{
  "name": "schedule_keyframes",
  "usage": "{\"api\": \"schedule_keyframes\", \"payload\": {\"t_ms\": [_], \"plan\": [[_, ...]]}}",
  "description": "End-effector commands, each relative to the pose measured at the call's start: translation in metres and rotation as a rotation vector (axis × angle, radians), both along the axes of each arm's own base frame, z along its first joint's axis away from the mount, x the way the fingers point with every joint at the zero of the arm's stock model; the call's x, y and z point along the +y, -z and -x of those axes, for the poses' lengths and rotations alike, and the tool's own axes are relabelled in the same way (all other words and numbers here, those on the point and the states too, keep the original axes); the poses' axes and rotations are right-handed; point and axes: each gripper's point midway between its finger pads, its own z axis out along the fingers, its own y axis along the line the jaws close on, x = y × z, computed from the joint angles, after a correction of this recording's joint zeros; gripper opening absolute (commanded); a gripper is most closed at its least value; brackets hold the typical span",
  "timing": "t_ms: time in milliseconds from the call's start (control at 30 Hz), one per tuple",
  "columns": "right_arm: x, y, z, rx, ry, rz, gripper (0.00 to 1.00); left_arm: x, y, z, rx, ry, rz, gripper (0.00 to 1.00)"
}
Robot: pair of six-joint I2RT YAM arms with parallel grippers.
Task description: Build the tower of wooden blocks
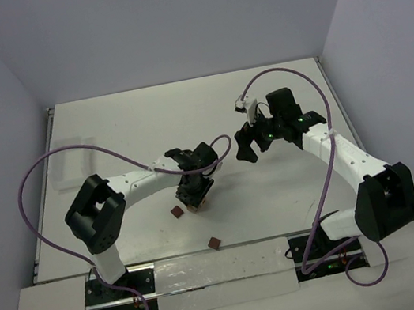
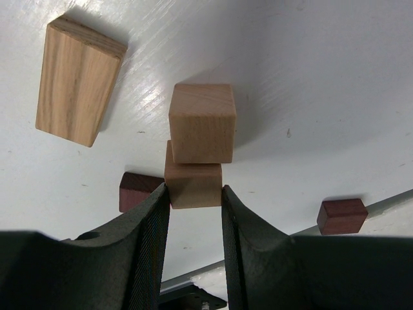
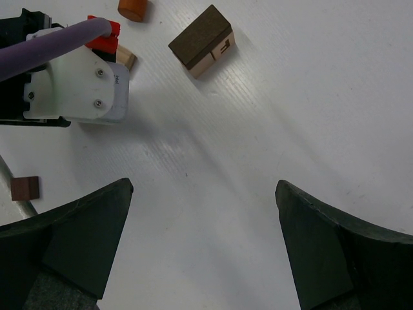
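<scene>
**A:** What does the left hand have?

**B:** It is clenched on a pale cube, with one finger against each side face.

**A:** And the tower?

**B:** A second cube, also pale tan, touches the pale cube on its far side. I cannot tell from the wrist view whether one sits on the other.

**A:** Any loose wood blocks?

**B:** A tan bar lies on the table, beyond the pale cube and to its left in the wrist view, apart from it. A reddish-brown cube sits just beside the pale cube, partly behind the left finger. Another red-brown cube lies well off to the right of the pale cube.

**A:** And the right hand?

**B:** It is spread wide and grasps nothing. It hangs over the table, well apart from the pale cube. A dark-topped block lies past its fingers.
</scene>
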Motion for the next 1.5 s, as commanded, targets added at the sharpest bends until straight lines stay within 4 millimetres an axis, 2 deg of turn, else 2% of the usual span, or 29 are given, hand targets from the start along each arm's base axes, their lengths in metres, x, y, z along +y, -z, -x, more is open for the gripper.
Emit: {"api": "schedule_keyframes", "payload": {"t_ms": [0, 667, 1267, 1467], "plan": [[0.000, -0.003, -0.004, -0.027, -0.005, -0.012, 1.00, -0.011, -0.015, -0.009, -0.048, -0.021, 0.044, 0.24], [-0.001, -0.003, -0.004, -0.027, -0.007, -0.009, 1.00, -0.020, -0.016, -0.004, -0.005, -0.013, 0.069, 0.27], [-0.001, -0.005, -0.004, -0.029, -0.012, -0.005, 1.00, -0.021, -0.009, -0.005, 0.008, -0.013, 0.053, 0.41], [-0.002, -0.003, -0.004, -0.029, -0.011, 0.000, 1.00, -0.022, -0.006, -0.005, 0.013, -0.010, 0.045, 0.48]]}}
